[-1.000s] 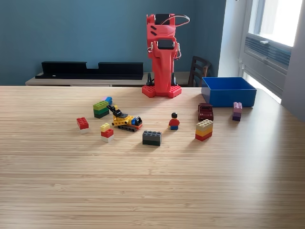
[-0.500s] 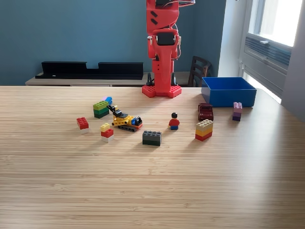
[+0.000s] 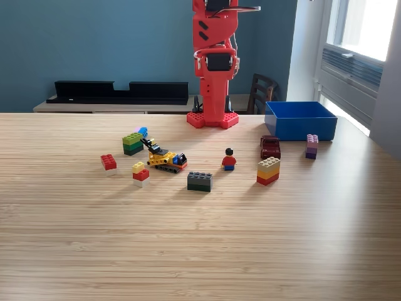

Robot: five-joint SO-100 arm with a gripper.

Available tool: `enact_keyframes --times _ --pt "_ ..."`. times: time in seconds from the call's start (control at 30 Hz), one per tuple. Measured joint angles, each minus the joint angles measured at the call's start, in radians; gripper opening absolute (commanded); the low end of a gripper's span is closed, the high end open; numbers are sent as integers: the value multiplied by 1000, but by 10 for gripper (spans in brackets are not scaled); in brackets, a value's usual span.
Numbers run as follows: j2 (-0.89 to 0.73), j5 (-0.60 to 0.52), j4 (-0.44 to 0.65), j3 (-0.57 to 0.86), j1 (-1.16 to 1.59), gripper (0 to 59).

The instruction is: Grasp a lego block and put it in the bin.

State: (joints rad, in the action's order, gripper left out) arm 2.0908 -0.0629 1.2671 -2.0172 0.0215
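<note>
In the exterior view, my red arm (image 3: pixel 213 69) stands upright at the far edge of the tabletop (image 3: pixel 200 238), its top cut off by the frame, so I cannot tell whether my jaws are spread or pressed together. The blue bin (image 3: pixel 301 120) sits just to the exterior view's right of my base. In front of the bin lie a dark red car (image 3: pixel 270 147), a purple block (image 3: pixel 311 145) and a cream-yellow-red block (image 3: pixel 268 170); a grey block (image 3: pixel 200 181) lies well apart from it.
</note>
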Motion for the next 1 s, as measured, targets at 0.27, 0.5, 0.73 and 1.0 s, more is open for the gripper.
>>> enact_keyframes --times 0.27,0.5,0.73,1.0 --pt "-37 11 8 34 6 305" --pt "-126 29 40 126 66 315" --pt "-299 29 75 284 133 320" --pt "-673 61 80 589 213 326"
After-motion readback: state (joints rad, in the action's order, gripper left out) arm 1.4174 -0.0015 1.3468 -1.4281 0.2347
